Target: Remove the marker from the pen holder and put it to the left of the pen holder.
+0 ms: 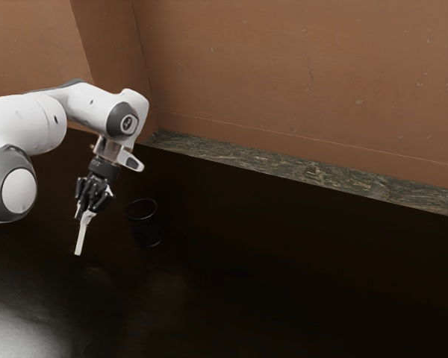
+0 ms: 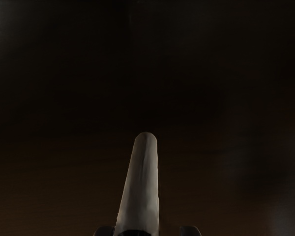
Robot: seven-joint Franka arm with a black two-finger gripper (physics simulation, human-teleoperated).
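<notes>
In the exterior view, had the pale marker gripped by its upper part in the end effector, out of the black pen holder and beside it, toward the exterior view's left. Could not tell from there whether touching the dark desk with the lower tip or hanging just above. Risked a topple, in all likelihood, by letting go with the marker so steep: barely any footing on a narrow end, and a round barrel ready to roll once down, perhaps against the pen holder or off the chosen spot. Risked a slip or twist in the grip too, by pressing the tip into the desk on too low a descent, and a knocked pen holder by swinging back toward it. Needed, by judgement, a tilt toward flat before release. Pointed the marker steeply downward, with the long axis near upright and the lower end leaning slightly to the exterior view's left. In the wrist view, saw the same long axis running outward from the end effector, rounded end farthest away. Could not make out cap or nib.
</notes>
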